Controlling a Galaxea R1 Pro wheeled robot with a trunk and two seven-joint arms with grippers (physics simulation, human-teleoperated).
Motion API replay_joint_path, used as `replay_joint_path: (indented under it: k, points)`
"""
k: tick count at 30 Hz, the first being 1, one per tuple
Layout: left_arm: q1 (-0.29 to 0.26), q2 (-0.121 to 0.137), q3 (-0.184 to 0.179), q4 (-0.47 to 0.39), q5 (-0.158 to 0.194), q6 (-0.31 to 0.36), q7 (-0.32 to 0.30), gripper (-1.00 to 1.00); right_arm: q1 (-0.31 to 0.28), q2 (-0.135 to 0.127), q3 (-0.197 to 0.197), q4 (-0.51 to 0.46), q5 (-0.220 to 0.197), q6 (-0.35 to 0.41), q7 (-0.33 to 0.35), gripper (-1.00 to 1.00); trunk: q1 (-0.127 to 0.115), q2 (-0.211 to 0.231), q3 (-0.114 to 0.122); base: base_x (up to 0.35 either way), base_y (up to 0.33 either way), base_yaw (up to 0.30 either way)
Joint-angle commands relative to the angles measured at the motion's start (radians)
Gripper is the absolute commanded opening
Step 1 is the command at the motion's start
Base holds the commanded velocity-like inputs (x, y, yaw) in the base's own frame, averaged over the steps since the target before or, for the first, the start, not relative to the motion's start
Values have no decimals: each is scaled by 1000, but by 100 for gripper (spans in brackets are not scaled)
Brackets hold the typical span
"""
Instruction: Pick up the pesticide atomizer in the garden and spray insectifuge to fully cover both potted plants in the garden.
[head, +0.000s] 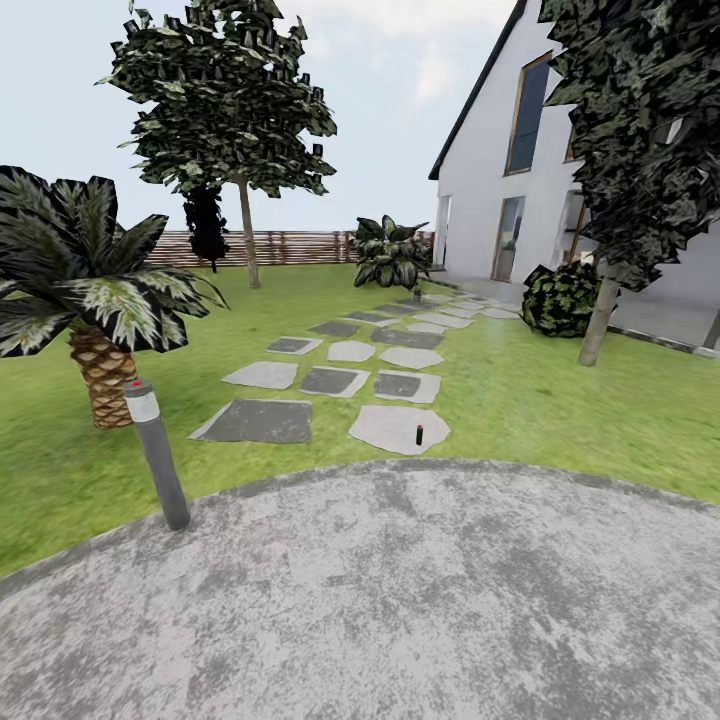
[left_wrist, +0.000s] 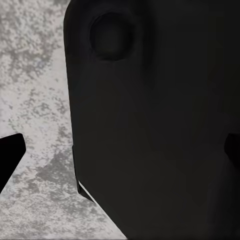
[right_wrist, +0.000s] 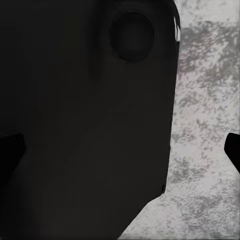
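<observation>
Grey paving (head: 400, 600) of the garden's circle is spreading nearest, with a bollard lamp (head: 157, 452) standing at its left edge to light the path. Just past the circle's far edge, the pesticide atomizer (head: 419, 434) is standing upright on the nearest stepping stone (head: 385, 428), probably left there for pickup. Whether either gripper is spread or pressed together, I cannot tell.

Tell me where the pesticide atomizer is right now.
In the head view, the pesticide atomizer stands upright on the nearest light stepping stone, just beyond the grey paved circle, slightly right of centre.
</observation>
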Motion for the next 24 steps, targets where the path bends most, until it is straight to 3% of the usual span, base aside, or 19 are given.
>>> replay_joint_path:
  k: [1,10,13,19,24]
  points:
    - [0,0,0,0,0,0,0,100,0,0,0,0,0,0,0,100,0,0,0,0,0,0]
    - [0,-4,3,6,3,-2,-6,100,-7,44,3,-31,4,0,7,100,0,0,0,0,0,0]
    - [0,-4,3,6,3,-2,-6,100,-8,48,2,-36,4,-1,6,100,0,0,0,0,0,0]
    - [-1,4,0,-3,0,-5,-5,100,-8,39,2,-42,5,-12,4,100,0,0,0,0,0,0]
    - [-6,30,-1,-31,-1,-33,-4,100,-8,16,2,-51,5,-40,3,100,0,0,0,0,0,0]
